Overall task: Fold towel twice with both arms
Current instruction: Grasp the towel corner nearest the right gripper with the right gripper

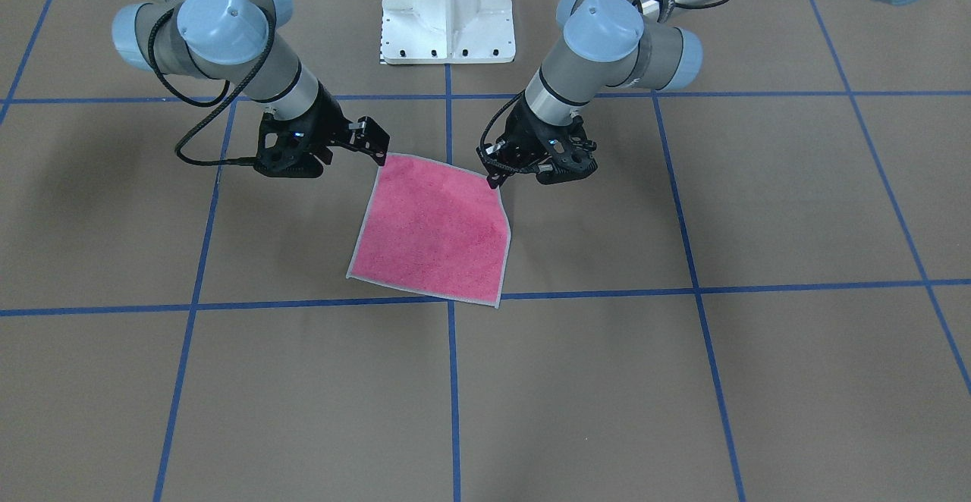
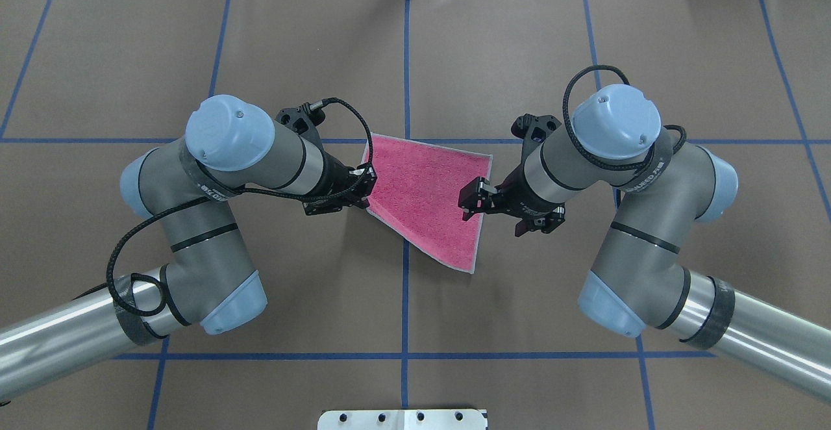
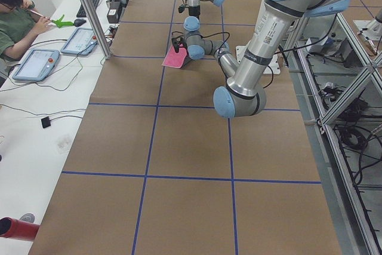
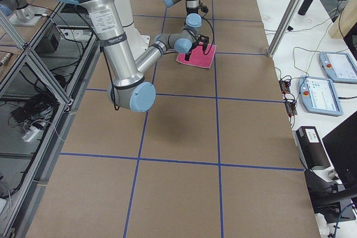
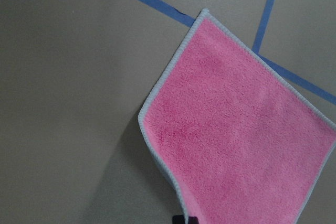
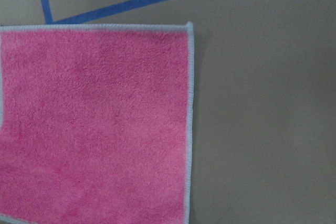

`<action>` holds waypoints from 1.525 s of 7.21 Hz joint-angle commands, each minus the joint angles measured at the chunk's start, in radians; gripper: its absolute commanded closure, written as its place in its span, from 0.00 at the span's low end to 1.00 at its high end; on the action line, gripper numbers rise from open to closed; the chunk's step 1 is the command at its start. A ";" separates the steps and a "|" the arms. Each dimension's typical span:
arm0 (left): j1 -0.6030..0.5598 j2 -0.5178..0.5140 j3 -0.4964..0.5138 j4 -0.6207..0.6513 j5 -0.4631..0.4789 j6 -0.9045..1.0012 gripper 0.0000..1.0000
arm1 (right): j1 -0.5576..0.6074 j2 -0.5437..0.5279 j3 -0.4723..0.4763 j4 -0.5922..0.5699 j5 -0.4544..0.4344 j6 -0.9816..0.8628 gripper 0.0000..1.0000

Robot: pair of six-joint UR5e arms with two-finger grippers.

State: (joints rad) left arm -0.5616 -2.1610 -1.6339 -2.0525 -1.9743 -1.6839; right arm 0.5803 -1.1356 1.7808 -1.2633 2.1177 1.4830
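The towel (image 1: 432, 229) lies pink face up with a pale border at the middle of the table, and it also shows in the overhead view (image 2: 428, 189). My left gripper (image 1: 497, 176) is shut on the towel's near-left corner (image 2: 367, 208) and holds it raised and pulled inward. That edge curls up in the left wrist view (image 5: 157, 145), where a dark fingertip (image 5: 181, 219) shows at the bottom. My right gripper (image 2: 466, 204) is open and hovers above the towel's right edge near its near corner. The towel lies flat in the right wrist view (image 6: 94, 119).
The white pedestal (image 1: 447, 9) stands behind the towel on the robot's side. Blue tape lines (image 1: 451, 381) grid the brown table cover. An operator (image 3: 18, 16) sits at a side desk with tablets (image 3: 36, 64), away from the arms.
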 commanded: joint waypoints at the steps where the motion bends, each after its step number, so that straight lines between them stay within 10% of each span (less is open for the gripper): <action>1: 0.003 0.000 0.000 0.000 0.000 -0.013 1.00 | -0.075 0.001 -0.006 0.007 -0.050 0.109 0.01; 11: -0.017 -0.016 0.006 0.006 0.000 -0.013 1.00 | -0.129 0.004 -0.037 0.008 -0.119 0.235 0.01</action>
State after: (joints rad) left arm -0.5725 -2.1772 -1.6307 -2.0464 -1.9743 -1.6966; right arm 0.4517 -1.1321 1.7442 -1.2548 2.0001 1.7180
